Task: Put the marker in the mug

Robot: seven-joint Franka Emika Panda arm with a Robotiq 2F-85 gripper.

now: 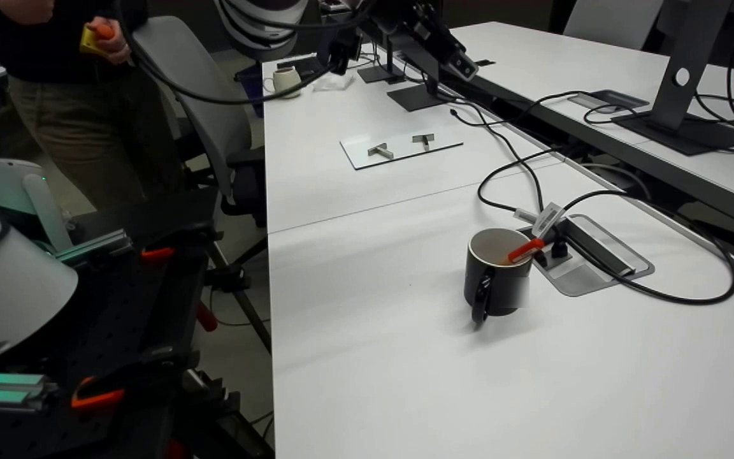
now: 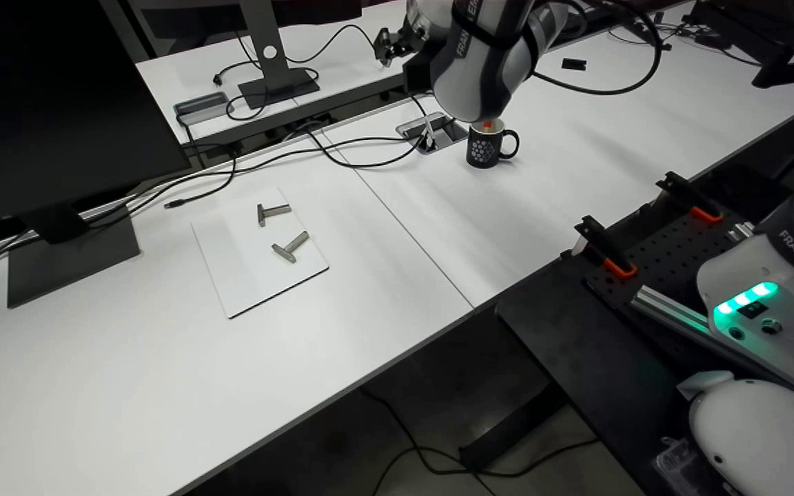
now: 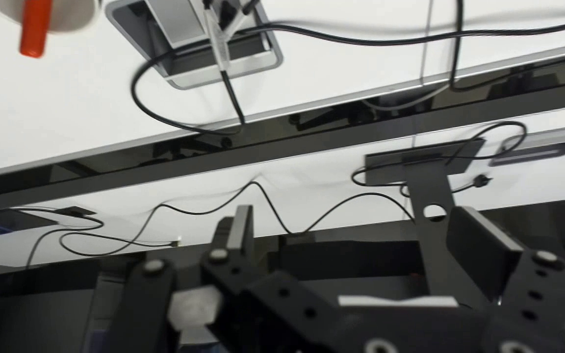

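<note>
Your gripper has its two fingers spread well apart in the wrist view, with nothing between them; that suits a placing step that looks finished. It is raised above the desk and aimed toward the opposite desk, well apart from the mug, likely so the rim stays unbumped.

The arm's white link overlaps the mug's top in an exterior view; you cannot tell how much room lies between.

The marker is in the black mug, its lower end inside, its red end jutting over the rim. It tilts rather than standing upright, probably because the mouth is far wider than the stick, so the rim props it. The red end leans toward the grey cable box just beside; the handle faces away from that box. The mug stands upright on the desk.

Farther along, well apart, a flat white panel bears two grey T-shaped pieces, seemingly unrelated to your task.
</note>
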